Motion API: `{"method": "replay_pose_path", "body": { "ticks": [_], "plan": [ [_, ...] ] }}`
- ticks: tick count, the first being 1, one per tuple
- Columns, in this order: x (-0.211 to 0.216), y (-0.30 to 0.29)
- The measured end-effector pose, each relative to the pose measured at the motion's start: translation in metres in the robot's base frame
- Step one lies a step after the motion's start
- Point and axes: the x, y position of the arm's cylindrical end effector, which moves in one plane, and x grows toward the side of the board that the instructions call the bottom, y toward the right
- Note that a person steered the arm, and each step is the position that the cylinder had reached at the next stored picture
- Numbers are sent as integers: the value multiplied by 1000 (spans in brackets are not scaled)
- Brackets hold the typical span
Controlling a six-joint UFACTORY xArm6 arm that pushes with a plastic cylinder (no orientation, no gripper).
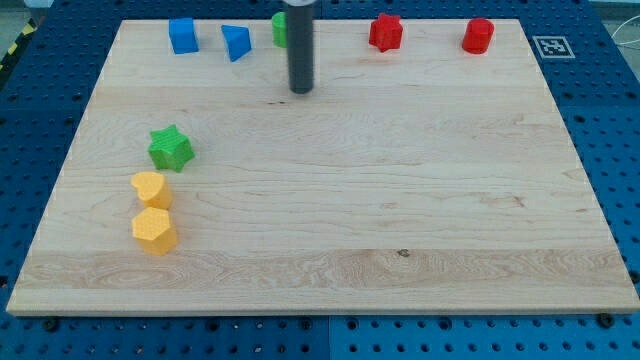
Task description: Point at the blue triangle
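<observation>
Camera view: single view, wooden desk (330,200) on a blue pegboard surface (30,120).
End effector: straight dark rod, no jaws, nothing to open or close, holds nothing; my tip (301,90) sits on the desk near the view's top, left of centre.
Blue triangle: (236,42) up and to the view's left of my tip, near it but apart, no contact; lies close to the desk's top edge.
Blue block: (183,35) cube-like, further to the view's left than the triangle, just beside it, well apart from my tip.
Green block behind rod: (279,28) partly hidden by the rod shaft, shape cannot tell; sits above my tip at the top edge.
Red star-like block: (386,32) up and to the view's right of my tip, apart.
Red rounded block: (479,36) far to the view's right of my tip, by the top edge; exact shape unclear.
Green star: (171,148) down and to the view's left of my tip, well apart.
Yellow heart-like block: (152,189) below the green star, just beside it.
Yellow hexagon-like block: (154,231) right below the other yellow one, touching or nearly so, farthest from my tip.
Marker tag: (551,46) black-and-white square off the desk's top right corner.
</observation>
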Motion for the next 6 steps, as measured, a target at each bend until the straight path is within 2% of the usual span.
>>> {"method": "replay_pose_path", "body": {
  "ticks": [1,4,6],
  "plan": [
    [-19,-20],
    [-39,-77],
    [-63,-83]
  ]
}}
